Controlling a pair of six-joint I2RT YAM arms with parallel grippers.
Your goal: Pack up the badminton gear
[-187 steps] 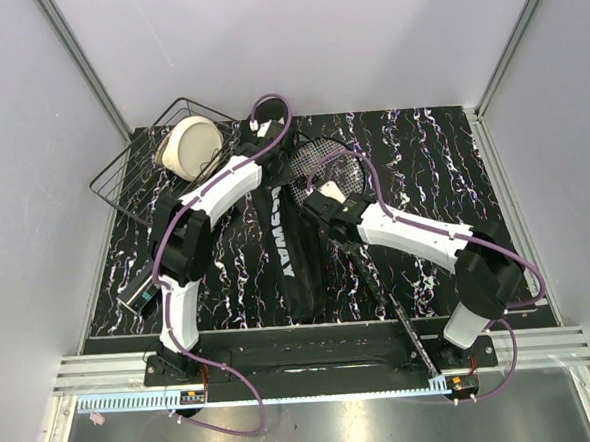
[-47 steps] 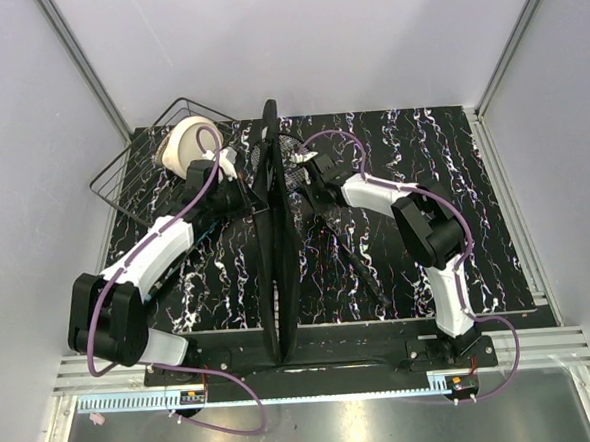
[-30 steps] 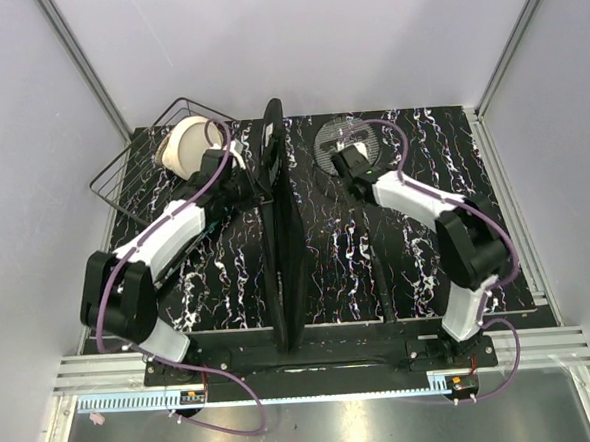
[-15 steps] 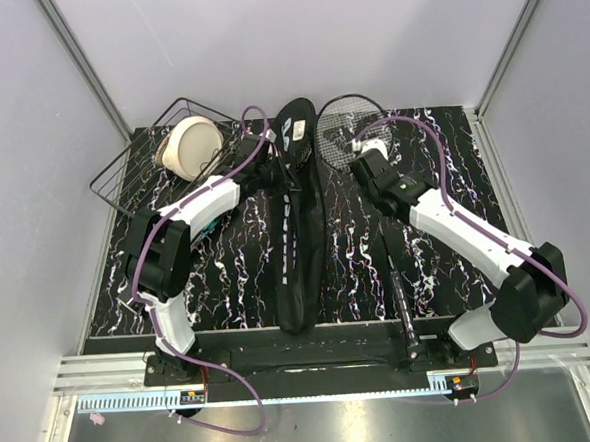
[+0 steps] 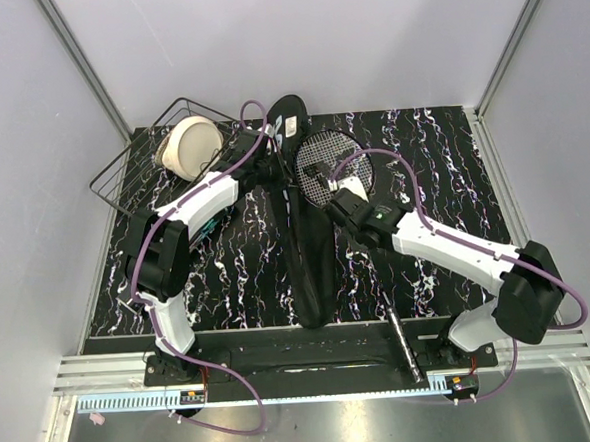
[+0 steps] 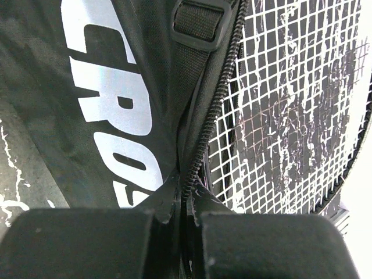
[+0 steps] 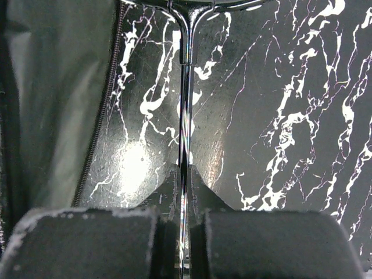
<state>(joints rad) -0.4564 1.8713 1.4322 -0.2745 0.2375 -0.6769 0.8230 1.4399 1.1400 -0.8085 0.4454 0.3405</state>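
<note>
Left gripper (image 6: 185,195): pinched tight on the bag (image 5: 309,250), right at its zipper (image 6: 215,110).
Right gripper (image 7: 183,174): clamped on the racket (image 5: 328,165) shaft.
Racket: head just beside the open zipper.
Bag: lengthwise, middle of the table (image 5: 451,151).

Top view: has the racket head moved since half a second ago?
Yes. The racket head has shifted left and nearer, away from the table's far edge, now beside the racket bag; the right gripper is shut on its shaft.
</note>
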